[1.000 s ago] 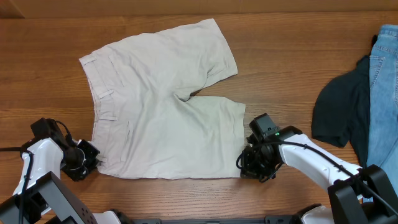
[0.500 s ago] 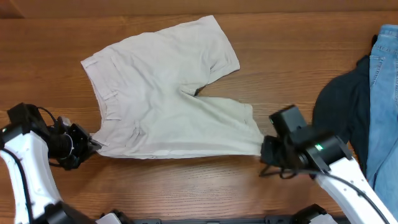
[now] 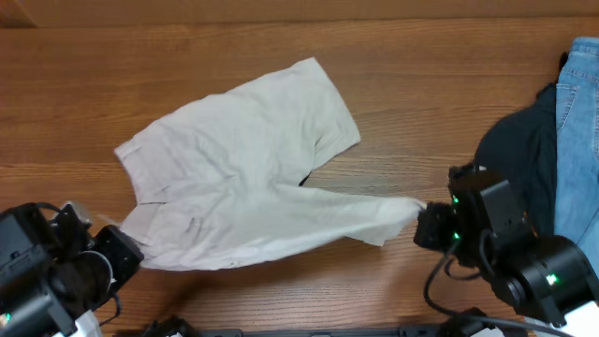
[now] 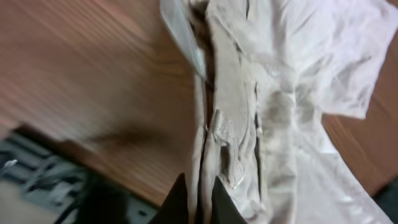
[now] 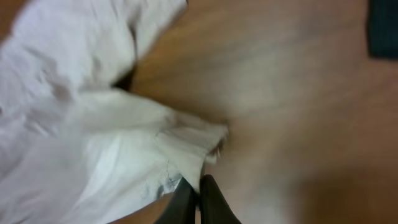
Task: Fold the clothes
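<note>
I have the shorts [image 3: 243, 178] by both near corners. My left gripper [image 3: 120, 258], by the near left corner of the table [image 3: 421, 84], is pressed shut on the waistband end; its wrist view shows bunched layers of cloth running straight into the pinch. My right gripper [image 3: 427, 225], toward the near right, is closed on the tip of the near leg. That wrist view is blurred, so I take it to be the hem corner but would not swear to it. Between the two pinches the near side of the shorts is raised and drawn fairly taut, while the far leg and the rest of the waistband lie flat mid-table toward the far edge. The navy garment [image 3: 515, 168] and the jeans [image 3: 576, 140] sit at the right edge, well apart from my cloth. I judge this to be the first fold, half begun: the near leg is lifted but not yet laid over the far one. Next, both arms should travel together toward the far edge at even height and tension, so the crease runs straight through the crotch, then lower hem onto hem and waistband onto waistband before I let go. A lagging arm would skew the fold.
</note>
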